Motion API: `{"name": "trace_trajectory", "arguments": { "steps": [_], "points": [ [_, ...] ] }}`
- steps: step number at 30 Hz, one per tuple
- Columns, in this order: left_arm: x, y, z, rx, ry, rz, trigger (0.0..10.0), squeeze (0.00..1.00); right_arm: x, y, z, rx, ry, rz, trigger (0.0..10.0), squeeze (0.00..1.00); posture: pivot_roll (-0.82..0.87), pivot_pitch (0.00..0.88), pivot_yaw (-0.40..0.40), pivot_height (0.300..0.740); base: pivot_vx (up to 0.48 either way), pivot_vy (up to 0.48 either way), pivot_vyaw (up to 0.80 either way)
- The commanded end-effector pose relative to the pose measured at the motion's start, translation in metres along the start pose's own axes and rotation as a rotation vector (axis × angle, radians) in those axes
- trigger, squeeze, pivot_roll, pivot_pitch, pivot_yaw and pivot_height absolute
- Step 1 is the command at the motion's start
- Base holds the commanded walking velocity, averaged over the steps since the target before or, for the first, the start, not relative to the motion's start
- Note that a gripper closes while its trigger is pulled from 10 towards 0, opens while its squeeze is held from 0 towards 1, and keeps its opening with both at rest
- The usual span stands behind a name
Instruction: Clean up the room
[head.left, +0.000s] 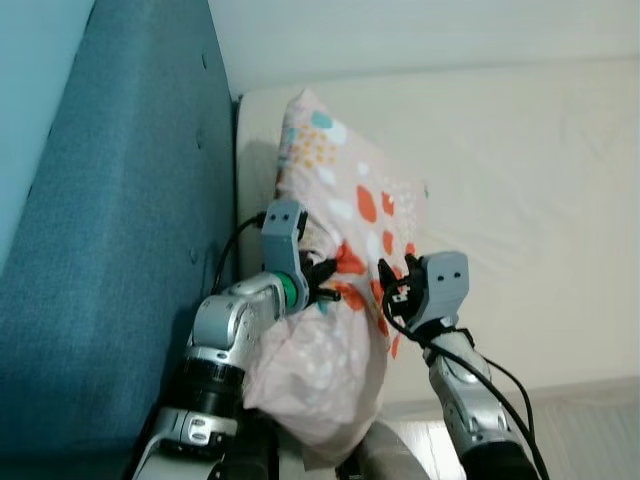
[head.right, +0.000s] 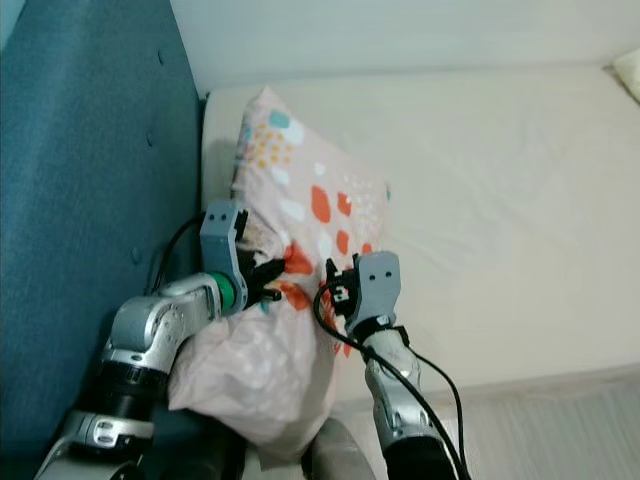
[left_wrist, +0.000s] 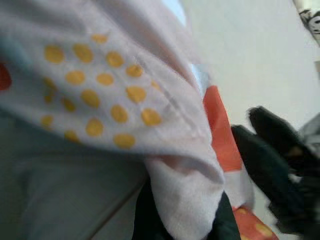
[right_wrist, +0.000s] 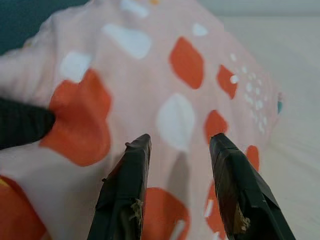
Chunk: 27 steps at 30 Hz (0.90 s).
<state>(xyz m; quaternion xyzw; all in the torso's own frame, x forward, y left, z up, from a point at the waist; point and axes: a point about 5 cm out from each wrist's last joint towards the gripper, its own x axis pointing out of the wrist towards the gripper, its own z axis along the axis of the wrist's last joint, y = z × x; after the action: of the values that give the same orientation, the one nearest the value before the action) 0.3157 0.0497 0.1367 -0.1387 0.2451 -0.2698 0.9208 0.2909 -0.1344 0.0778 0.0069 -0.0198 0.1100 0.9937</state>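
Note:
A pink pillow (head.left: 340, 200) with orange, white and teal spots lies along the left edge of the cream bed (head.left: 520, 180), its near end hanging over the bed's front edge. My left gripper (head.left: 322, 280) is shut on a fold of the pillow's fabric (left_wrist: 185, 185) at its left side, near the blue headboard. Level with it, my right gripper (head.left: 392, 285) is open at the pillow's right side. Its two black fingers (right_wrist: 125, 190) are spread and point at the spotted cover (right_wrist: 175, 120). The left gripper's dark fingertip (right_wrist: 22, 122) shows across the pillow from them.
A blue upholstered headboard (head.left: 110, 200) rises along the left, close to my left arm. The mattress stretches bare to the right. Pale floor (head.left: 590, 430) shows at the lower right. A light object's corner (head.right: 630, 70) sits at the bed's far right.

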Motion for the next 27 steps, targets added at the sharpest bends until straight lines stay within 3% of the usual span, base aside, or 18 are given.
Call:
{"name": "trace_trajectory", "arguments": {
  "steps": [1,4,9,15,19,22,27],
  "points": [
    [-0.002,-0.017,0.01,-0.015,-0.056,-0.043,10.0,0.0,-0.003,0.0,-0.006,0.005,0.031,-0.006,10.0,0.0,-0.01,0.168,0.071,0.74,0.0,0.0,0.0],
    [-0.002,-0.031,0.028,-0.033,-0.159,-0.011,10.0,0.0,-0.002,0.0,-0.006,0.003,0.031,-0.005,10.0,0.0,-0.01,0.163,0.069,0.74,0.0,0.0,0.0],
    [-0.001,-0.037,0.044,-0.036,-0.255,0.042,10.0,0.0,-0.002,-0.001,-0.006,0.001,0.031,-0.007,10.0,0.0,-0.01,0.16,0.066,0.74,0.0,0.0,0.0],
    [-0.003,-0.045,0.087,-0.038,-0.47,0.189,10.0,0.0,-0.001,0.002,-0.006,-0.002,0.033,0.002,10.0,0.0,-0.02,0.153,0.059,0.74,0.0,0.0,0.0],
    [-0.006,-0.043,0.1,-0.031,-0.541,0.254,10.0,0.0,0.0,0.003,-0.006,-0.005,0.032,0.004,10.0,0.0,-0.02,0.152,0.06,0.74,0.0,0.0,0.0],
    [-0.02,-0.029,0.127,-0.046,-0.68,0.41,10.0,0.0,-0.002,0.0,-0.007,-0.03,0.034,0.0,10.0,0.0,-0.02,0.151,0.062,0.74,0.0,0.0,0.0],
    [-0.031,-0.017,0.138,-0.069,-0.747,0.508,10.0,0.0,-0.002,-0.005,-0.008,-0.057,0.043,-0.017,10.0,0.0,-0.02,0.151,0.06,0.74,0.0,0.0,0.0]
  ]
}}
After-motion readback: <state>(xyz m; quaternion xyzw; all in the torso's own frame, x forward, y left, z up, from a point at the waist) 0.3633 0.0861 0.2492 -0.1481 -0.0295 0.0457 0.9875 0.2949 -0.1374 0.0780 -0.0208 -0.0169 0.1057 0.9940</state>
